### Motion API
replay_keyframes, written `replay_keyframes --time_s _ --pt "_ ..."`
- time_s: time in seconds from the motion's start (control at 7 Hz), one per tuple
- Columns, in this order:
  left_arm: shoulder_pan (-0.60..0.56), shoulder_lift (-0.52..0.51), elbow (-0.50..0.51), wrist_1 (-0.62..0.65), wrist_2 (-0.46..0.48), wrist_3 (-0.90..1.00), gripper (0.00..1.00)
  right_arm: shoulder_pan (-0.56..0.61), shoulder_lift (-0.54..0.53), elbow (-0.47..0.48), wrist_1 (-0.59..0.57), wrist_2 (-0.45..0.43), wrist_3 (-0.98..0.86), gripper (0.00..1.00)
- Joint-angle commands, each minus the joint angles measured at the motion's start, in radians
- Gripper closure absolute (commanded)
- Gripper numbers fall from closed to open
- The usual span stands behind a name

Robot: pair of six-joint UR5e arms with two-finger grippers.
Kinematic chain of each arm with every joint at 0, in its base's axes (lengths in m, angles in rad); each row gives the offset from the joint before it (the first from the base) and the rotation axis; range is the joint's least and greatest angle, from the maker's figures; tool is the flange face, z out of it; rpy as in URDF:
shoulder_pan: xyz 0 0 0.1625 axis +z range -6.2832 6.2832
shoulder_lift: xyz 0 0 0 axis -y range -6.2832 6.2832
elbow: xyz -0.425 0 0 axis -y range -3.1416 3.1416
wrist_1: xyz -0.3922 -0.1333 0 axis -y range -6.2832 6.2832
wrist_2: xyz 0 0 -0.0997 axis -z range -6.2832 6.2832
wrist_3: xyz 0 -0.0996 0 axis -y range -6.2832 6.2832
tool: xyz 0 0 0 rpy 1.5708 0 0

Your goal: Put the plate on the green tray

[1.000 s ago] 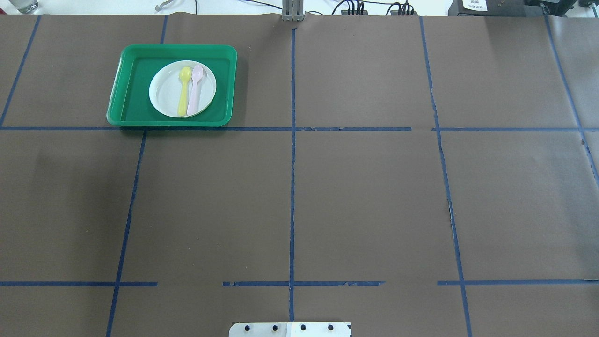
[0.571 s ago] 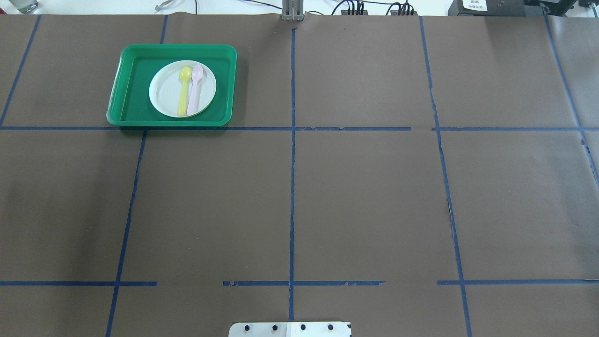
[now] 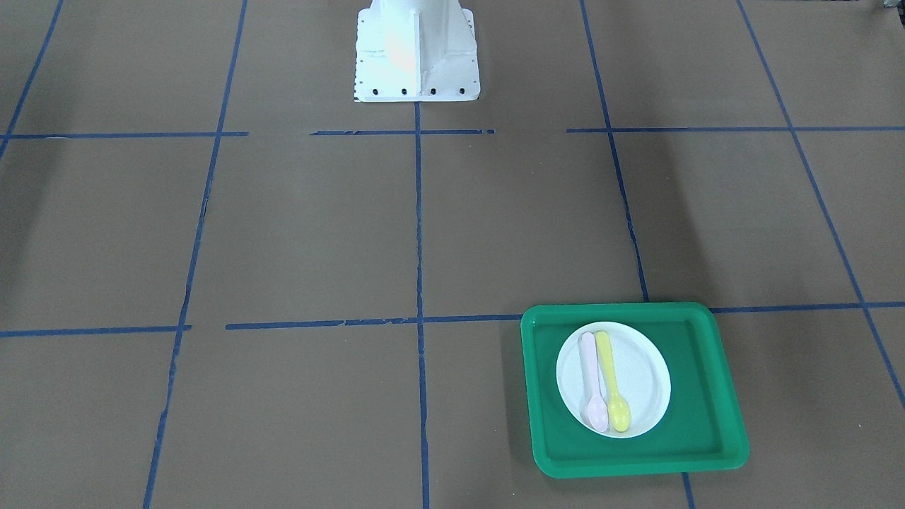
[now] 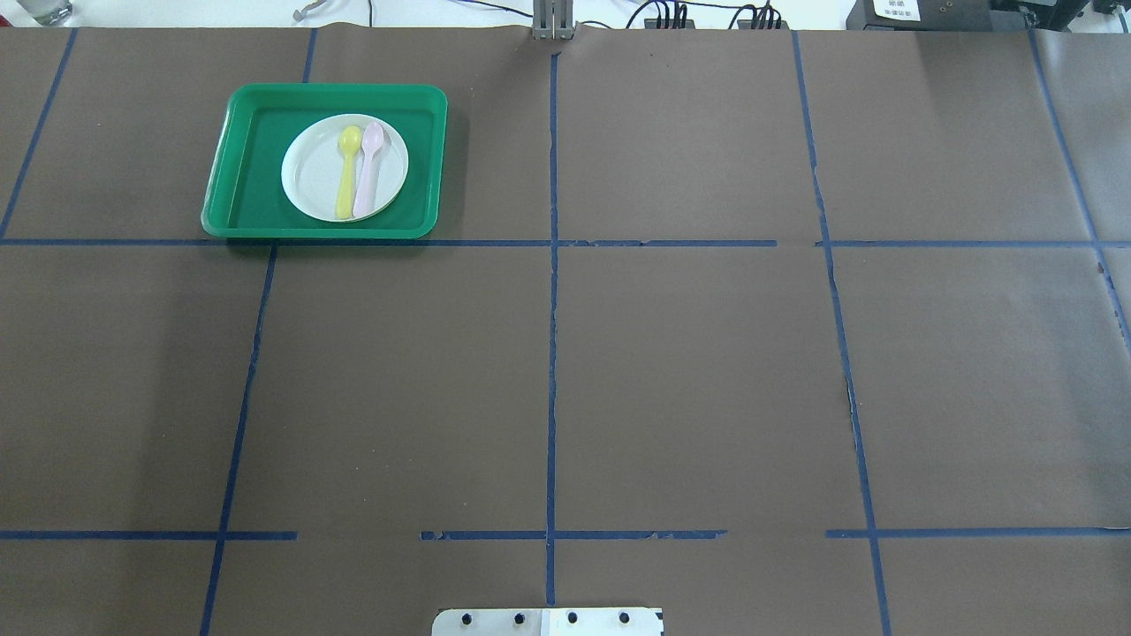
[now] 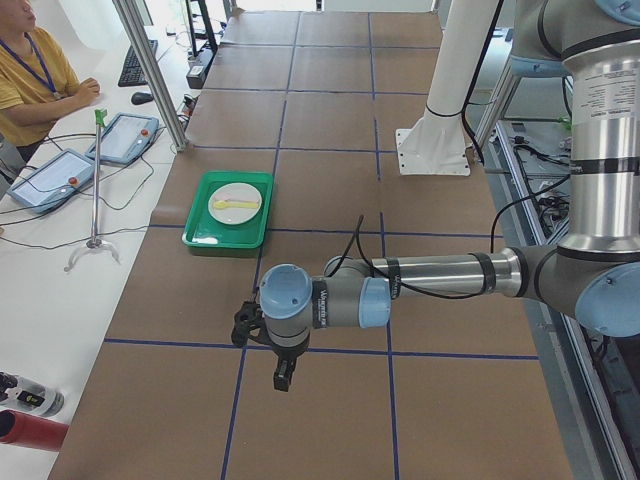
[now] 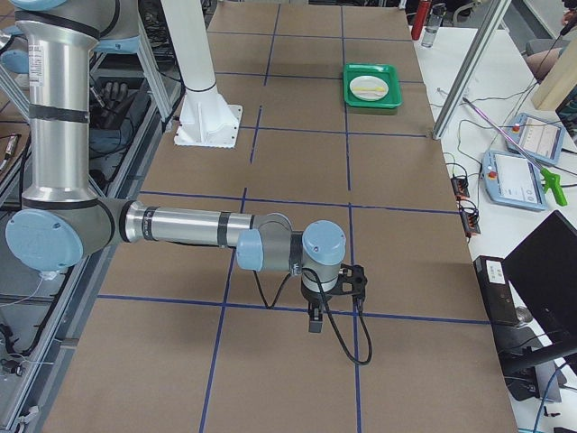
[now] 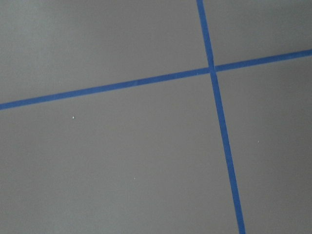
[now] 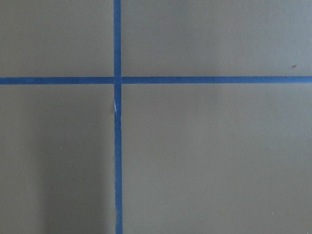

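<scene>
The green tray (image 4: 252, 199) lies at the far left of the table in the overhead view, and at the lower right in the front view (image 3: 700, 403). A white plate (image 4: 311, 172) sits flat in its middle, with a yellow spoon (image 4: 346, 181) and a pink spoon (image 4: 367, 177) on it. My left gripper (image 5: 283, 378) shows only in the left side view, hanging over bare table well away from the tray. My right gripper (image 6: 314, 321) shows only in the right side view, far from the tray (image 6: 370, 101). I cannot tell whether either is open or shut. Both wrist views show only paper and blue tape.
Brown paper with a blue tape grid (image 4: 552, 243) covers the table. The white robot base (image 3: 417, 49) stands at the near middle edge. A person (image 5: 30, 70), tablets (image 5: 45, 175) and a metal post (image 5: 150, 70) are beyond the far edge.
A faint shadow on the table's left side has shifted. The tray, plate and spoons have not moved.
</scene>
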Motion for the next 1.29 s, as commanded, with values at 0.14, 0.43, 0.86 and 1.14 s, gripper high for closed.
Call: replay_keyframes --time_s 0.14,0.43,0.86,1.14 --pt "-0.002 0.097 -0.028 -0.138 0.004 -0.006 0.0 0.0 0.0 0.0 0.0 0.001 0.0 0.0" --pt "0.002 0.059 -0.025 -0.101 -0.02 -0.008 0.0 0.0 0.0 0.0 0.0 0.0 0.0 0.0" --pt "0.001 -0.066 -0.037 0.182 -0.013 0.046 0.0 0.0 0.0 0.0 0.0 0.0 0.0 0.0" --pt "0.001 -0.122 -0.048 0.18 -0.019 0.044 0.0 0.0 0.0 0.0 0.0 0.0 0.0 0.0"
